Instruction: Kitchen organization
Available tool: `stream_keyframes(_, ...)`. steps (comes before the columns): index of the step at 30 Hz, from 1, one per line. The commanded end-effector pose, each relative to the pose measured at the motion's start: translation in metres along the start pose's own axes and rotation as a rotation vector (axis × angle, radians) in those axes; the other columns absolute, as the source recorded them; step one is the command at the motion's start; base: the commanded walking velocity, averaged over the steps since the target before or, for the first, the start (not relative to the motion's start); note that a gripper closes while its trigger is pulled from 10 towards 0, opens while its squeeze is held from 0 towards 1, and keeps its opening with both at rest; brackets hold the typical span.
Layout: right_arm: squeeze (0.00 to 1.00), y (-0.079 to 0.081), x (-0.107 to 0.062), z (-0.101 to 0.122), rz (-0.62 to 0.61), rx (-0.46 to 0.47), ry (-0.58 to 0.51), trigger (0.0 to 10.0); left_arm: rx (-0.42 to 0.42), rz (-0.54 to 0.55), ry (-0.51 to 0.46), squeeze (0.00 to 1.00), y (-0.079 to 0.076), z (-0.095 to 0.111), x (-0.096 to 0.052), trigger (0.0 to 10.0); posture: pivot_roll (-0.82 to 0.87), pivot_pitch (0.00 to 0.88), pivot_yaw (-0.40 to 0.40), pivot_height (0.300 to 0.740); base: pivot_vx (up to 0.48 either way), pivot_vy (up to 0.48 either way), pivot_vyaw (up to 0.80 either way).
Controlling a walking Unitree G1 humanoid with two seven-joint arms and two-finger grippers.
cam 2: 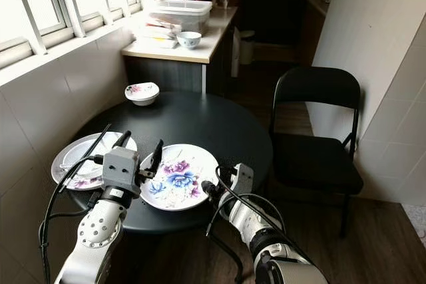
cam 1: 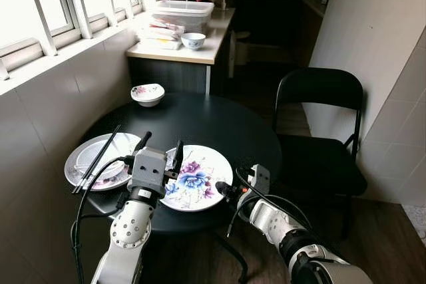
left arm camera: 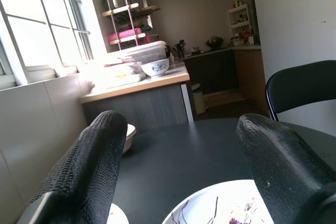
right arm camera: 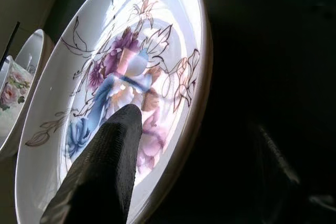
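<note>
Your right gripper (cam 1: 223,189) straddles the near rim of the flowered plate (cam 1: 196,176) on the round table (cam 1: 219,124) — 1 finger (right arm camera: 105,171) over the face, the other under, not visibly closed. Likely a rim pinch for lifting. Your left gripper (cam 1: 161,149) hovers spread wide above the plate's left edge, holding nothing — probably idle. No readable writing anywhere.

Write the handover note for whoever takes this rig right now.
Left tool: open, over the near-left rim of the floral plate.
Right tool: at the plate's near-right rim, one finger over the plate face; grip state unclear.
On the round table: floral plate, a second plate with chopsticks on the left, a small bowl at the far side.
Done: nothing lifted yet.
Left: grasp the plate, clear the table.
</note>
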State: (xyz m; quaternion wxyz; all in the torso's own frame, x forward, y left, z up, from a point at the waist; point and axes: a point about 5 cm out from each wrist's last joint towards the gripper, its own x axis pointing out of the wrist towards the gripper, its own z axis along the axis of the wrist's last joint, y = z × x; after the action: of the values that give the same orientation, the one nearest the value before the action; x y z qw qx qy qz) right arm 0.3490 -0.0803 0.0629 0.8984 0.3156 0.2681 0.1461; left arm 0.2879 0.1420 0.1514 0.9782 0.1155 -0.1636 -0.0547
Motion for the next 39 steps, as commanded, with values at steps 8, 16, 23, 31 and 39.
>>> stream_keyframes(8, 0.00, -0.001, 0.001, -0.006, -0.051, 0.028, 0.082, 10.0, 0.004, -0.018, 0.027, 0.00, -0.005, -0.004, 0.001, 10.0, 0.07, 0.000, -0.032, 0.736, 0.000, 0.000, 0.00)
stream_keyframes(16, 0.00, -0.008, 0.000, -0.008, -0.141, 0.109, 0.088, 0.0, 0.006, -0.024, 0.037, 0.00, -0.006, -0.006, 0.001, 10.0, 0.07, 0.000, -0.033, 0.736, 0.000, 0.000, 0.00)
stream_keyframes(23, 0.00, -0.013, -0.002, -0.004, -0.217, 0.097, 0.076, 0.0, 0.006, -0.028, 0.047, 0.00, -0.007, -0.008, -0.001, 10.0, 0.07, 0.000, -0.032, 0.736, 0.000, 0.000, 0.00)
stream_keyframes(31, 0.00, -0.007, 0.000, 0.017, -0.267, 0.115, -0.041, 0.0, 0.010, -0.028, 0.053, 0.00, -0.007, -0.009, -0.001, 10.0, 0.07, 0.000, -0.030, 0.736, 0.000, 0.000, 0.00)
stream_keyframes(39, 0.00, 0.023, 0.004, 0.044, -0.154, 0.069, -0.202, 0.0, 0.012, -0.026, 0.055, 0.00, -0.006, -0.010, -0.002, 10.0, 0.07, 0.000, -0.029, 0.736, 0.000, 0.000, 0.00)
